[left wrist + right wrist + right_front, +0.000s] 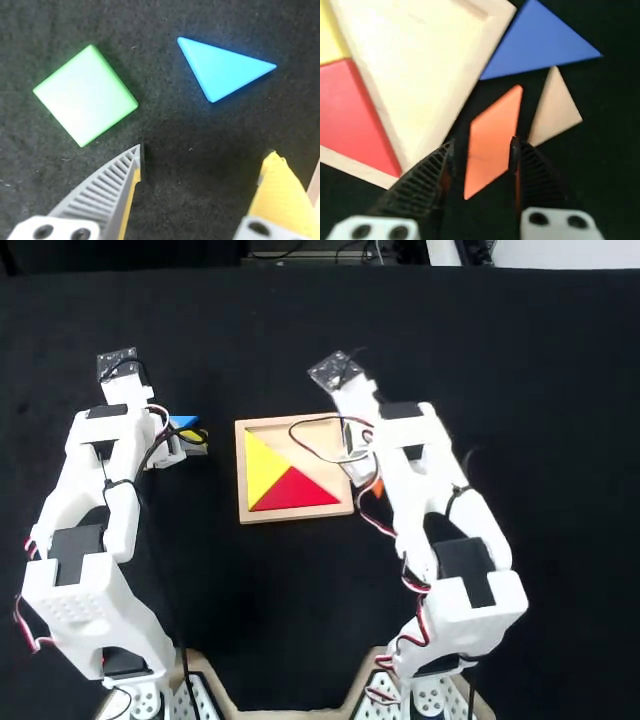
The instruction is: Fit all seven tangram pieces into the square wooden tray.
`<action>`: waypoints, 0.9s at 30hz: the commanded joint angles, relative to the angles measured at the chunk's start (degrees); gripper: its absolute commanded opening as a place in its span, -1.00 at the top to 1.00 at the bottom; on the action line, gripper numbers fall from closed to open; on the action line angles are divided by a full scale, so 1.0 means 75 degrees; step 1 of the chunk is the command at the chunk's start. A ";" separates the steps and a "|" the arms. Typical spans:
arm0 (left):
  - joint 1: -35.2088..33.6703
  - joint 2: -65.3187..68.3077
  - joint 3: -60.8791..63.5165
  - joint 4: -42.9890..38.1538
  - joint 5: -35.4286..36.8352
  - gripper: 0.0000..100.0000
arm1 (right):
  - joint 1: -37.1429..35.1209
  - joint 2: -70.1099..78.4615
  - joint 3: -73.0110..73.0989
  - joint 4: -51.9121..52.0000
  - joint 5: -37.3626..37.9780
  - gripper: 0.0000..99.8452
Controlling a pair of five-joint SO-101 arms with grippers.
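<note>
The square wooden tray (316,444) lies mid-table, holding a yellow triangle (261,466) and a red triangle (296,490). My right gripper (482,147) is low at the tray's right edge. It is open narrowly astride an orange parallelogram (492,137): one finger touches the piece and a dark gap remains at the other. A dark blue triangle (540,42) and a beige triangle (554,107) lie just beyond. My left gripper (205,160) hangs open left of the tray, holding nothing, over a green square (85,95) and a light blue triangle (220,67).
Black cloth covers the table (500,360). The tray's bare half (420,65) faces the orange, blue and beige pieces. Both arms' white bodies flank the tray, and loose cables (320,435) cross its upper right corner.
</note>
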 commanded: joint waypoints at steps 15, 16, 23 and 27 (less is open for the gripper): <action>-0.0123 -0.0445 -0.0053 -0.0082 0.0000 0.27 | 0.0410 0.1096 -0.1084 0.0234 0.0363 0.67; -0.0123 -0.0445 -0.0053 -0.0082 0.0000 0.27 | 0.0434 0.1096 -0.1084 0.0234 0.0399 0.69; -0.0123 -0.0445 -0.0053 -0.0082 0.0000 0.27 | 0.0469 0.0979 -0.1131 0.0223 0.0375 0.77; -0.0123 -0.0445 -0.0053 -0.0082 0.0000 0.27 | 0.0750 0.0557 -0.1073 0.0223 0.0363 0.77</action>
